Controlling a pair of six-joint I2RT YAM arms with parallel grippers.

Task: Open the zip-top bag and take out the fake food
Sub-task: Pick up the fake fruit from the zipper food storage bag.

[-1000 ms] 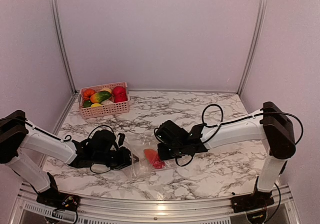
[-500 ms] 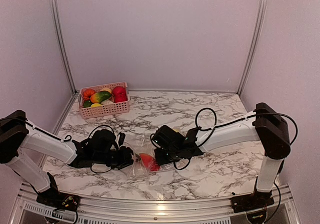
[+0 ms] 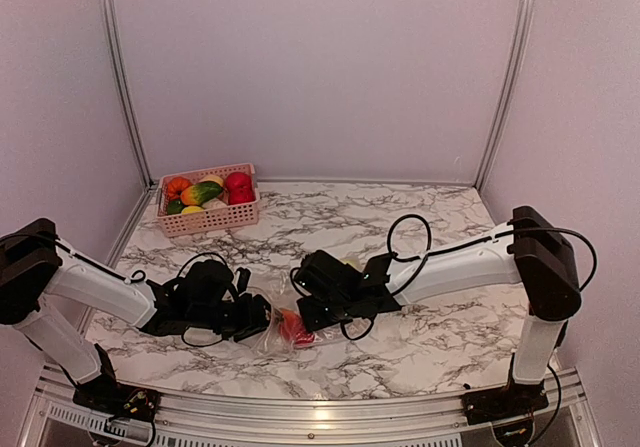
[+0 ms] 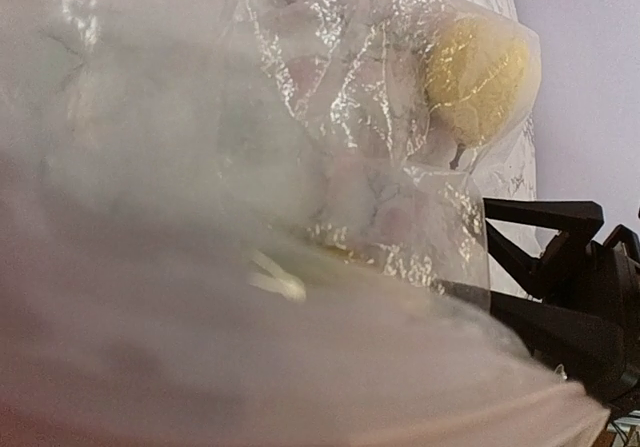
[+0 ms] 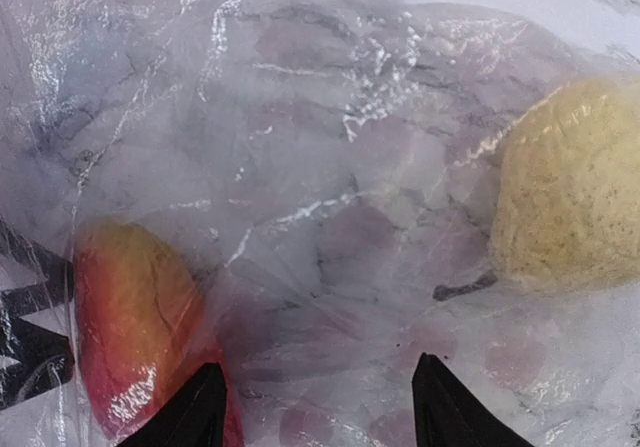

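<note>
Zip-top bag lies crumpled on the surface, between both end effectors. Right end effector is spread, its tips over the bag, with red fake food beside one tip and yellow fake food further ahead. Left end effector sits at the bag's edge; it is partly spread
</note>
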